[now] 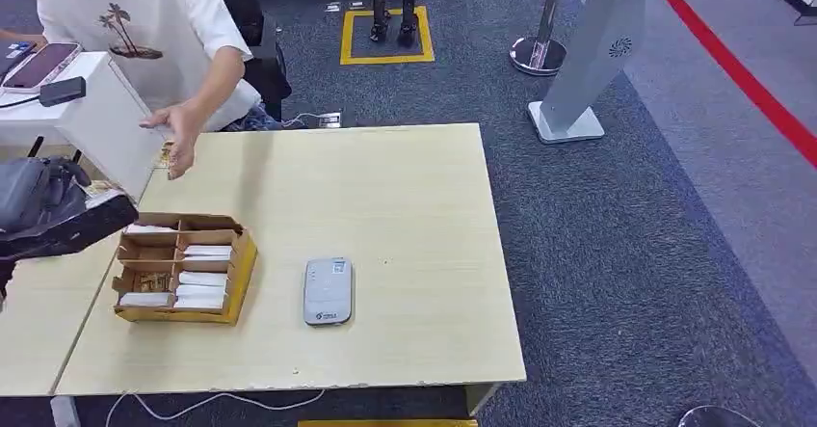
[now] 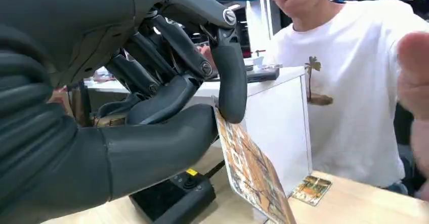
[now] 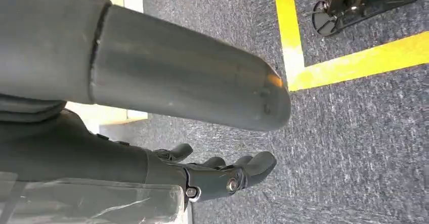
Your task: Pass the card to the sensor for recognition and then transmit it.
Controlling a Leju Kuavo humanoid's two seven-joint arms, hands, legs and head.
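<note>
Robot's left hand (image 1: 53, 210) holds a card at the wooden table's (image 1: 405, 205) left edge, beside the cardboard card box (image 1: 183, 268).

Head view: grey card reader (image 1: 328, 291) lies right of the box; a person's hand (image 1: 176, 133) reaches in. Left wrist: thumb and finger pinch the orange patterned card (image 2: 253, 171). Right wrist: right hand (image 3: 222, 176) hangs over carpet, fingers loosely curled, holding nothing.

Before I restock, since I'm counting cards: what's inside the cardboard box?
The cardboard box has compartments holding white cards and one patterned stack. Cards underneath are covered.
</note>
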